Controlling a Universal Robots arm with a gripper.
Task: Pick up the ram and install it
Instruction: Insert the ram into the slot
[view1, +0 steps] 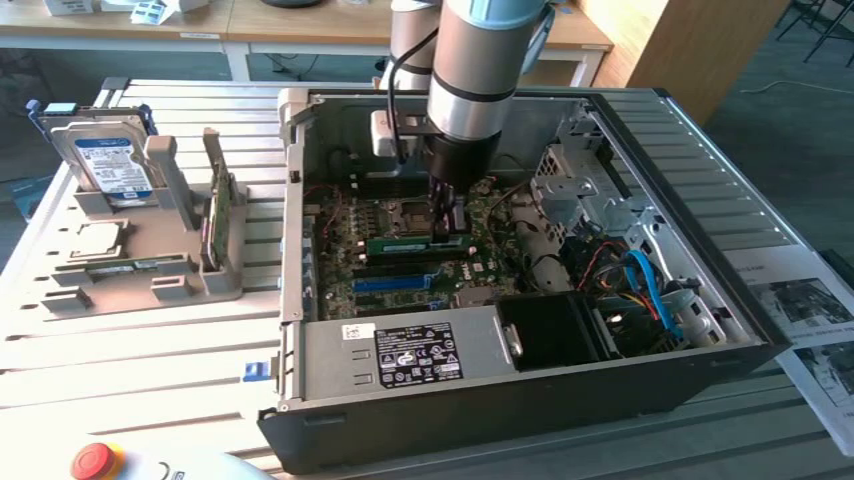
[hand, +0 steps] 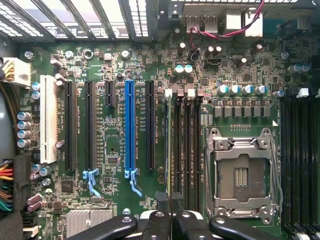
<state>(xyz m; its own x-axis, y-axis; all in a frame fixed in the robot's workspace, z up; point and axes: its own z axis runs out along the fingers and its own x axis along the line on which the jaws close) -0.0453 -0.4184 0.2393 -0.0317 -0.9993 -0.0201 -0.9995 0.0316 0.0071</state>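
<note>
gripper (hand: 169, 202) jaws pressed almost together, pinching the ram (hand: 168, 145) by its top edge; stick sits edge-up at the slot bank just beside the CPU socket (hand: 241, 175). Likely light, stiff, thin, with fragile contacts: grip the flat faces, keep it square, no twisting

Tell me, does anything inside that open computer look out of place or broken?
Nothing looks broken or spilled. The one oddity: the processor socket on the motherboard sits bare, with no chip or cooler on it.
</note>
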